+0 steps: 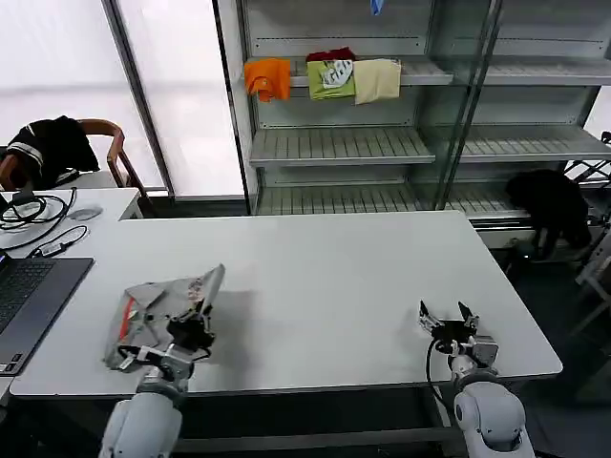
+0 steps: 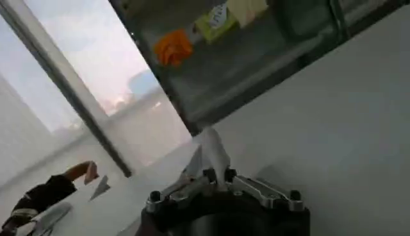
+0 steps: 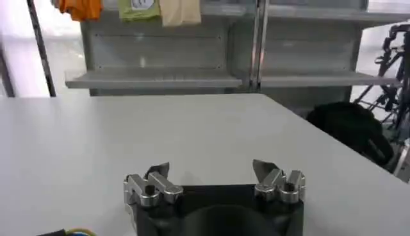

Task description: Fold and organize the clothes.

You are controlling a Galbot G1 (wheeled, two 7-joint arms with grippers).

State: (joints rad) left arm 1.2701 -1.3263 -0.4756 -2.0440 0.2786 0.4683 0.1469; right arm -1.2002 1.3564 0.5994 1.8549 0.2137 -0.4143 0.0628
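One grey shirt is pinched in the left claw; right claw gapes.

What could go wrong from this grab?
1. The left gripper pinches only a thin edge of the grey shirt; it may slip out mid-lift.
2. The shirt lies bunched near the table's front edge, so a pull could drag it off.
3. The open laptop sits close beside it; swinging fabric could hit it.

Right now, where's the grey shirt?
In the head view the grey shirt lies bunched at the table's near-left edge, beside the laptop, with the left gripper shut on a raised fold.
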